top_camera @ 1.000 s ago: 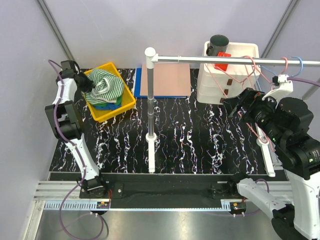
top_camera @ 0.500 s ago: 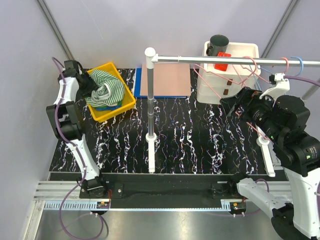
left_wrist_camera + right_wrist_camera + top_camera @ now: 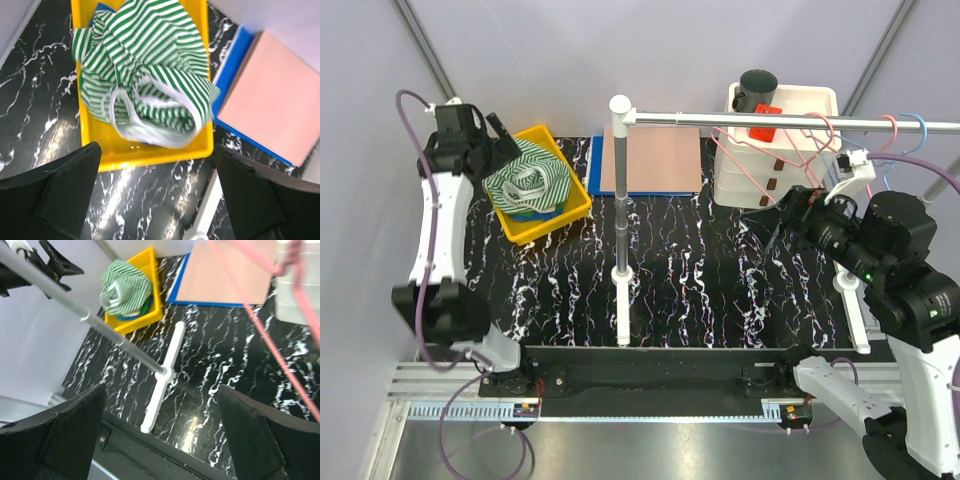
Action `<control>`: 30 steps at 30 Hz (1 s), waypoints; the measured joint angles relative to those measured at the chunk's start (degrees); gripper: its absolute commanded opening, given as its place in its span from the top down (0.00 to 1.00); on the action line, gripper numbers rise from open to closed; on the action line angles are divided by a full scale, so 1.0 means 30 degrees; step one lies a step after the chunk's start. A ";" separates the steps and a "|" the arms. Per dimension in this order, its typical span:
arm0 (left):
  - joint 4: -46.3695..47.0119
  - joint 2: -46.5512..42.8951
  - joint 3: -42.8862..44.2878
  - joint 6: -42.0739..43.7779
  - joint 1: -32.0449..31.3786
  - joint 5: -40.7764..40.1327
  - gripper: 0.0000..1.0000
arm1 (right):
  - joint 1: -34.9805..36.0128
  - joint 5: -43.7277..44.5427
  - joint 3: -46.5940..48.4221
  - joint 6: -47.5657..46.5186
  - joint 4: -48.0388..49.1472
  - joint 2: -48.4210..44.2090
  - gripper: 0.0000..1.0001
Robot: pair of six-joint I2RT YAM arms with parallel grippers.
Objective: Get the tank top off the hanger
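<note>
The green-and-white striped tank top lies crumpled in the yellow bin, off any hanger; the left wrist view looks straight down on the tank top. My left gripper hovers open just above and left of the bin, nothing between its fingers. A bare pink hanger hangs from the rail at the right. My right gripper stands open and empty beside the pink hanger, which crosses the right wrist view.
The rack's white post rises mid-table on a cross foot. A pink board on a blue mat lies at the back. White drawers carry a dark cup and a red piece. More hanger hooks sit on the rail.
My left gripper opened, let go of the tank top in the yellow bin, and rose away to the left. The right arm shifted slightly left, still open.
</note>
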 measured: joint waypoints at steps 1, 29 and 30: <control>-0.0022 -0.1086 -0.0663 -0.0087 -0.0313 -0.0138 0.01 | 0.0000 -0.0357 -0.0022 0.0000 0.0015 0.0095 0.00; 0.6717 -2.5325 -2.4574 -1.0972 -1.2517 0.7373 0.01 | 0.0000 -0.3796 -1.3814 0.9959 0.2025 -1.0746 0.00; 0.7002 -2.5478 -2.4713 -1.1081 -1.2517 0.7592 0.01 | 0.0000 -0.3468 -1.4273 1.0360 0.1778 -1.0987 0.00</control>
